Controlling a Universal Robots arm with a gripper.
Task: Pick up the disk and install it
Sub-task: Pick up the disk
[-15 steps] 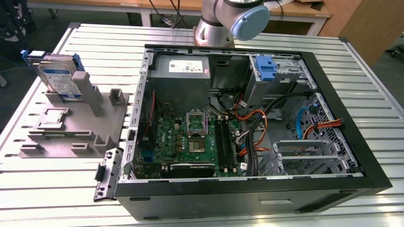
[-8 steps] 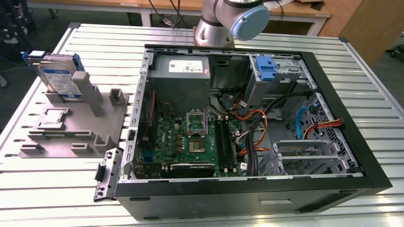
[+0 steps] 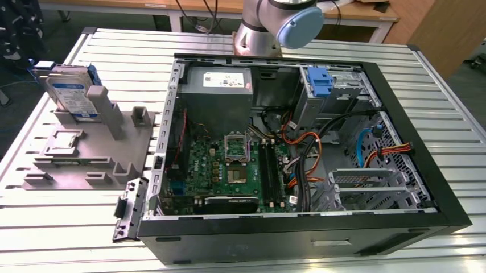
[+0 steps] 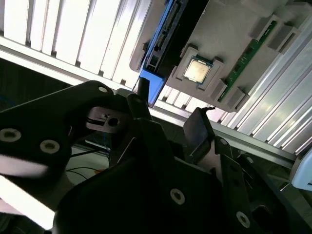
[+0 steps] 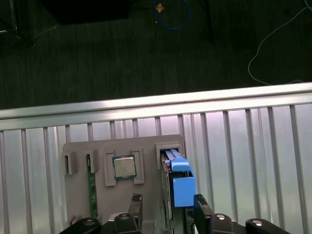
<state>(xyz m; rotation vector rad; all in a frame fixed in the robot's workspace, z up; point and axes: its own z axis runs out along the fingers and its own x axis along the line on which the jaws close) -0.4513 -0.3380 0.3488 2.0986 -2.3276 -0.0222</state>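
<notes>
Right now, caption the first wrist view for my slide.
Open gripper above the disk, which stands on edge in a grey holder beside a processor chip.

Bright even light, glare on table slats (image 4: 73, 39), dark floor (image 5: 97, 48)

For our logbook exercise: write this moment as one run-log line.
silver disk in blue plastic carrier: upright in grey plastic fixture, ungrasped | black gripper: open, above disk | install: not done
</notes>
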